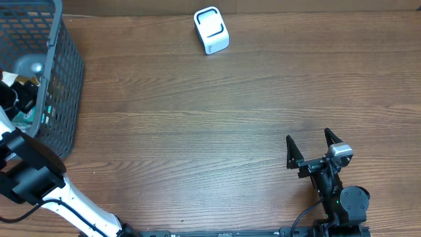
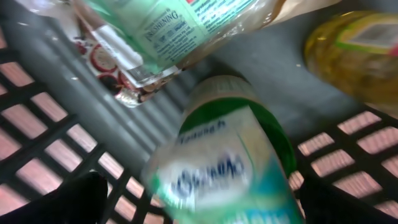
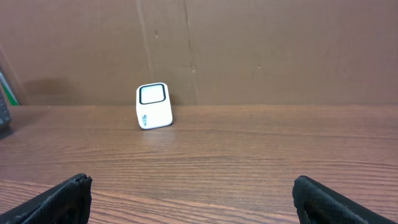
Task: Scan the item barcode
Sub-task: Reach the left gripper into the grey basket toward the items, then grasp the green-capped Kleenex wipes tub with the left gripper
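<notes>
Your left hand [image 2: 205,208] is down inside the basket [image 1: 64,92] at the far-left corner of the desk [image 1: 197,131]. Its 2 fingers are spread wide on either side of a green bottle [image 2: 236,143], not clamped on it. A clear packet [image 2: 168,31] and a yellow item [image 2: 354,50] lie beside the bottle. Your right hand [image 1: 308,136] stands open and empty by the near-right edge. The white scanner [image 1: 211,30] sits at the far edge.

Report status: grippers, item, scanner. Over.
Left gripper open inside basket, green bottle between its fingers. Right gripper open, empty, raised over table. Scanner at far edge, nothing between.
</notes>
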`<state>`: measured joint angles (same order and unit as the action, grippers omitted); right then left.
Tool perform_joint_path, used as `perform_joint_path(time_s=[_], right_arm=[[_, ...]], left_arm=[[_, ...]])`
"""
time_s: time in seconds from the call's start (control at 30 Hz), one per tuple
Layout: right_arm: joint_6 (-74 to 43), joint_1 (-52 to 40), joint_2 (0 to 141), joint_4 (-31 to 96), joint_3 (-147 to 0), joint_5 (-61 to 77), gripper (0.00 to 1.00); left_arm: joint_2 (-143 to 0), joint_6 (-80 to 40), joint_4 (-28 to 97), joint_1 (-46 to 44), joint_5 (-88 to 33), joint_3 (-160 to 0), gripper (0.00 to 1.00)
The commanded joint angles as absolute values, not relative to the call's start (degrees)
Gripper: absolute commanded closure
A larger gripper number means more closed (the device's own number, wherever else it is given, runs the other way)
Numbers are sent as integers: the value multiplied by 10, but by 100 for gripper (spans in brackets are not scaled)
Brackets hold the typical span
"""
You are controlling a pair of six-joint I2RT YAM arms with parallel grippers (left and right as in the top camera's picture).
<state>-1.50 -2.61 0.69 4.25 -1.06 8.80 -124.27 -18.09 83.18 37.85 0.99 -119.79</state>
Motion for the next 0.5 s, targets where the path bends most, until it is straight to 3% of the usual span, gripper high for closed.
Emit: perform_joint_path(time_s=[0.0,0.47], right_arm=[[-14,-24,2,40,-4,91,0],[-14,-24,2,40,-4,91,0]], left_arm=[[-1252,-182,812,377,4,-1167,0],[-1252,-182,769,377,4,-1124,0]])
